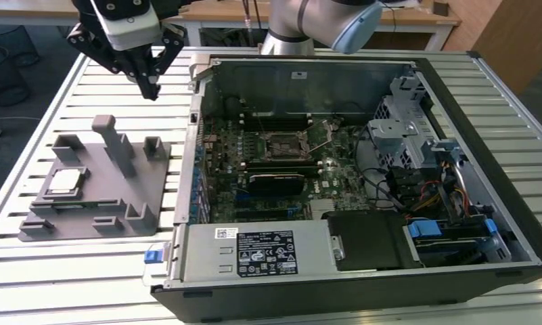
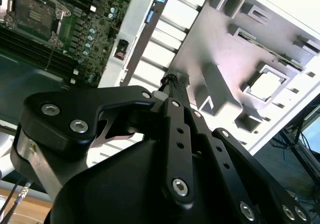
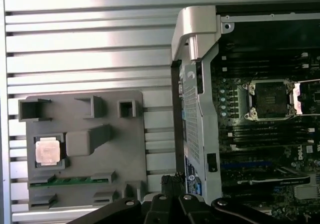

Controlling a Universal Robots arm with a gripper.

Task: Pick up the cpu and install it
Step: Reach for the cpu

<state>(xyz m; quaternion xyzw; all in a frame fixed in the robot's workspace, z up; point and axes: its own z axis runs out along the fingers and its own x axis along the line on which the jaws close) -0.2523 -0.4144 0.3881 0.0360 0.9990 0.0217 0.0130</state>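
Jaws: mine, closed tip to tip, empty, above the bench [image 1: 81, 274], far of the grey holder [image 1: 130, 206].
Cpu [image 1: 65, 181]: seated in that holder, on the exterior view's left of the case [image 1: 343, 298].

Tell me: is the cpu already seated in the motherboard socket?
No, the cpu lies in a recess of the grey holder, and the socket stands empty.

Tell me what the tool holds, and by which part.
Nothing. The tool is shut and empty; the cpu lies in the grey fixture.
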